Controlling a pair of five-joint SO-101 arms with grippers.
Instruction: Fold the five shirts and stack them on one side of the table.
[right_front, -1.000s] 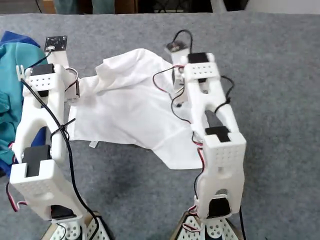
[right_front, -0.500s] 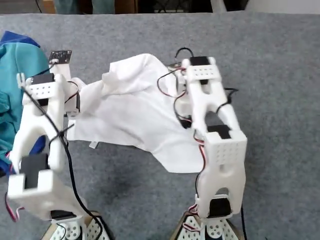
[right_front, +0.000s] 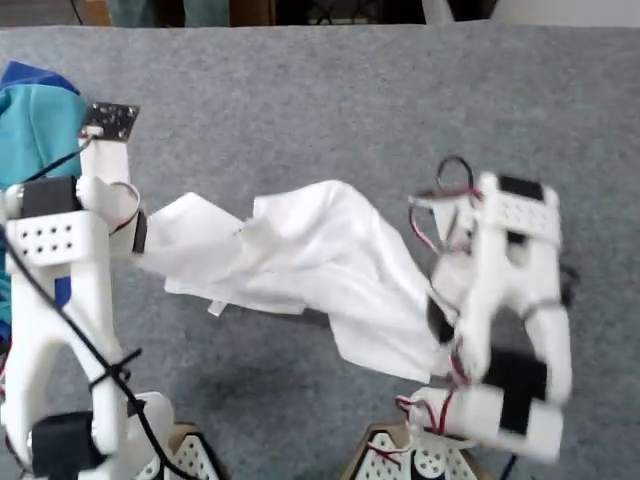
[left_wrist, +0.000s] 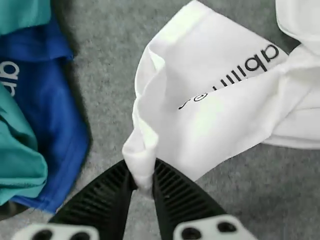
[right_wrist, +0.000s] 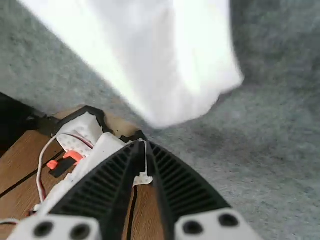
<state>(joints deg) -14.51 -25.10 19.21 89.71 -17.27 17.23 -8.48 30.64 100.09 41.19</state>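
A white shirt (right_front: 310, 250) hangs bunched between the two arms over the grey table (right_front: 300, 90). In the high view my left gripper (right_front: 138, 232) holds the shirt's left end. The left wrist view shows the left gripper (left_wrist: 143, 182) with its black jaws shut on a folded edge of the white shirt (left_wrist: 220, 100), which has dark print on it. My right gripper (right_front: 440, 325) is at the shirt's right end, close to the front of the table. The right wrist view has the right gripper (right_wrist: 145, 160) shut and empty near the white shirt (right_wrist: 165, 60).
A teal shirt (right_front: 35, 120) and a blue shirt (right_front: 20, 75) lie piled at the far left, close beside the left arm; in the left wrist view they are the teal shirt (left_wrist: 20, 150) and blue shirt (left_wrist: 55, 125). The arm bases (right_front: 400, 460) stand at the front edge.
Both arms have pulled back toward the front, the left with the white shirt. The shirt, spread on the table before, is now drawn toward the front and bunched between them.
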